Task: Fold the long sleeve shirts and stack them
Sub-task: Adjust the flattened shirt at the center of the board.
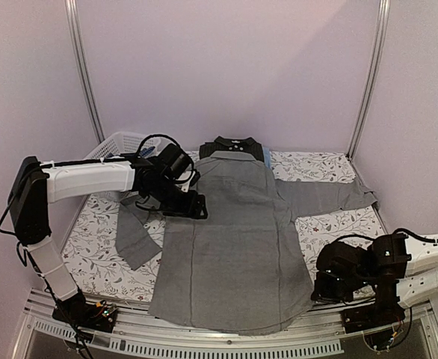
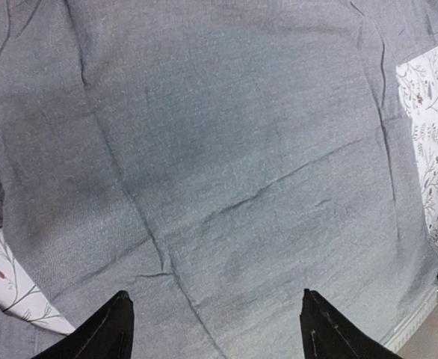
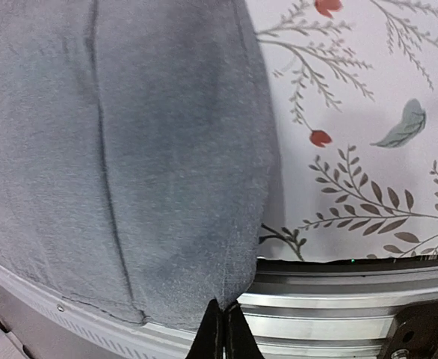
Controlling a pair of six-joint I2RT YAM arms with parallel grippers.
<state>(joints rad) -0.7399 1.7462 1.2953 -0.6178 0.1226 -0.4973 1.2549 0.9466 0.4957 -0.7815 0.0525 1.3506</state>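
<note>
One grey shirt (image 1: pixel 234 239) flat, hem over near edge; soft, limp, light; left claw (image 2: pixel 215 303) open above body; right claw (image 3: pixel 223 329) closed on near-right hem corner; best hold: corners, seams.

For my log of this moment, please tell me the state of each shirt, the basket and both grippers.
grey shirt: spread flat, unfolded, hem over the near edge.
black shirt: folded, partly under the grey collar.
light blue shirt: mostly hidden, state unclear.
basket: upright, contents not visible.
left gripper: open above the grey shirt.
right gripper: shut on the grey shirt's hem.
</note>
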